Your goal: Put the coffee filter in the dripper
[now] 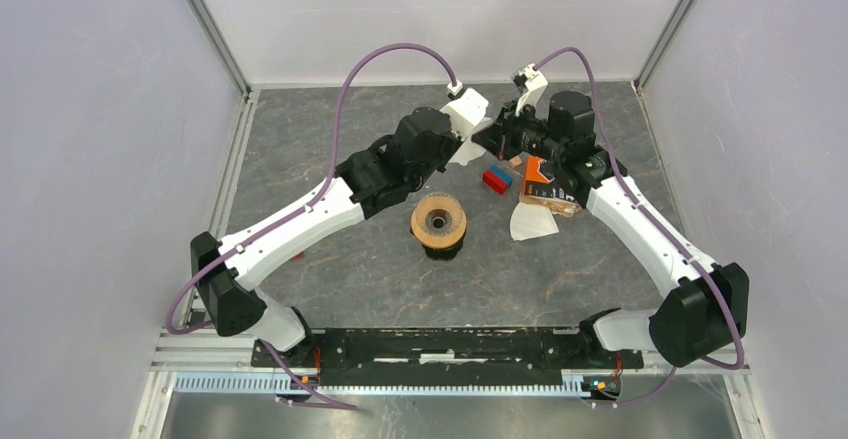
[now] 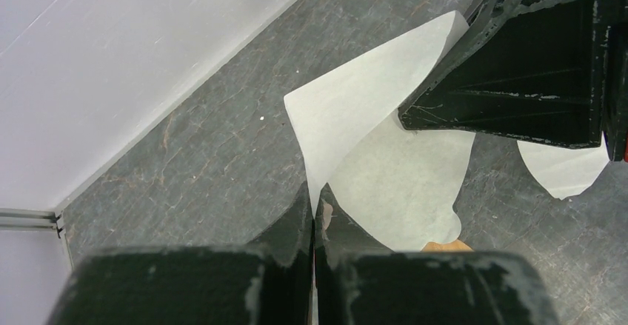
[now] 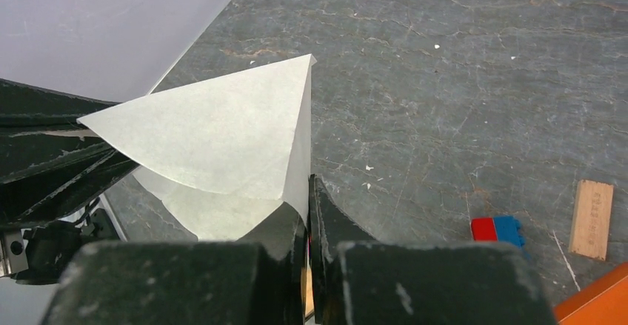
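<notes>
1. My two arms are the biggest risk. My left gripper [image 2: 315,218] pinches one edge of the thin white paper cone coffee filter [image 3: 222,132] and my right gripper [image 3: 309,210] pinches another. Both pairs of fingers are closed tight on the paper, holding it up over the far part of the grey stone-patterned table [image 1: 350,289]. If the arms pull apart or twist against each other, I judge the paper tears or slips free.
2. The coffee filter is well apart from the dripper, so it has to be carried there. Paper this thin could crumple or fold flat on the way instead of opening.
3. A second, flat fan-shaped white paper filter [image 1: 530,221] lies on the table just beside the orange carton [image 1: 545,184]. A low sweep of my right arm could drag it along.
4. I cannot tell what the orange carton holds.
5. The small dripper [image 1: 438,217], its round light-brown wooden collar ring uppermost, stands mid-table. I see nothing in it. A passing arm could knock it over.
</notes>
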Robot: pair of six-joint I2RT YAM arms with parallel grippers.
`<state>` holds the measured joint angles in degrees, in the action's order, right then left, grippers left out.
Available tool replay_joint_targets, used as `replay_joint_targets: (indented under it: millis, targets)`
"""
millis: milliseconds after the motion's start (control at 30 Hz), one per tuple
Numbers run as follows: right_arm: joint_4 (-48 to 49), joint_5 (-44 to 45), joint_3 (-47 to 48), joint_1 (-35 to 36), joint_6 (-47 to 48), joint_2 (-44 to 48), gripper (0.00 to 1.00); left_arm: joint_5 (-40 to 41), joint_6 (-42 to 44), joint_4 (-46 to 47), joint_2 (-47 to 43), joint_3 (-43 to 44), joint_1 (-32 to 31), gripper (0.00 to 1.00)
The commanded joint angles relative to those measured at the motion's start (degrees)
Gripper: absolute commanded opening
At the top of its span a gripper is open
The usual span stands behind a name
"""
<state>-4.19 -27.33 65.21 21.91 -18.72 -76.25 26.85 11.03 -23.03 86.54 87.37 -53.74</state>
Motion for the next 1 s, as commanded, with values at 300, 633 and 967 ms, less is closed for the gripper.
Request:
replay_joint_targets:
  millis: [300, 633, 967]
  targets:
    - [-0.7, 2.2, -0.1, 0.3, 4.7, 4.2, 0.00, -6.0, 1.3, 3.5, -4.3, -2.6, 1.5, 0.02]
    - [0.5, 1.2, -3.1, 0.3, 5.4, 4.8, 0.00, -17.6, 3.7, 2.2, -5.4, -1.8, 2.2, 0.71]
    - [5.5, -12.9, -6.2, -2.7, 0.7, 5.6, 0.00, -35.4, 32.6, -18.4, -11.2, -0.7, 3.5, 0.86]
